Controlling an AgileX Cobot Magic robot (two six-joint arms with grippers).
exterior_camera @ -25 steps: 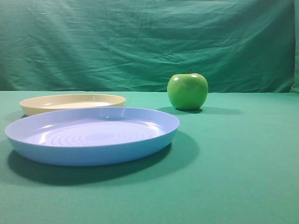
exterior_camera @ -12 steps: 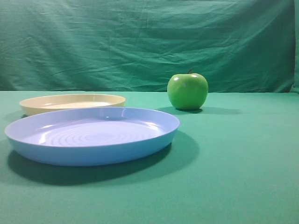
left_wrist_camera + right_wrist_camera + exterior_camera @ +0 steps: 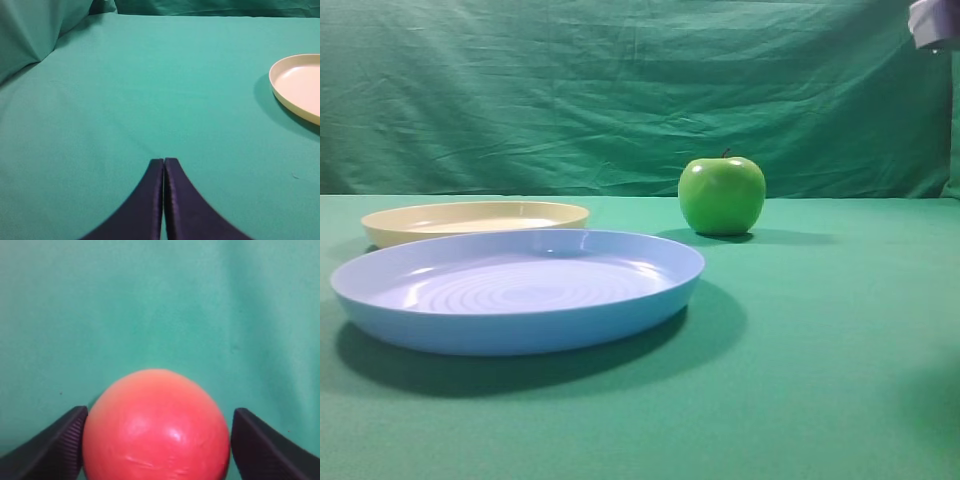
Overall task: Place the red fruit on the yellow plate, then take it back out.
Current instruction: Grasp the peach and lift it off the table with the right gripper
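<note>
The red fruit [image 3: 156, 430] fills the bottom of the right wrist view, resting on the green cloth. My right gripper [image 3: 160, 412] stands open around it. The left finger [image 3: 62, 442] is against the fruit's side, and a thin strip of cloth shows between the fruit and the right finger [image 3: 257, 442]. The fruit is out of the exterior view. The yellow plate [image 3: 475, 220] lies empty at the back left, and its rim [image 3: 282, 92] shows at the right edge of the left wrist view. My left gripper [image 3: 164, 161] is shut on nothing above bare cloth.
A larger light-blue plate [image 3: 520, 290] lies in front of the yellow one. A green apple [image 3: 722, 195] stands behind it to the right. A pale part of the right arm [image 3: 932, 22] shows in the top right corner. Green cloth covers the table and backdrop.
A pale part of the right arm has come into the exterior view's top right corner, and a faint shadow now lies at the lower right. Plates and apple have not moved.
</note>
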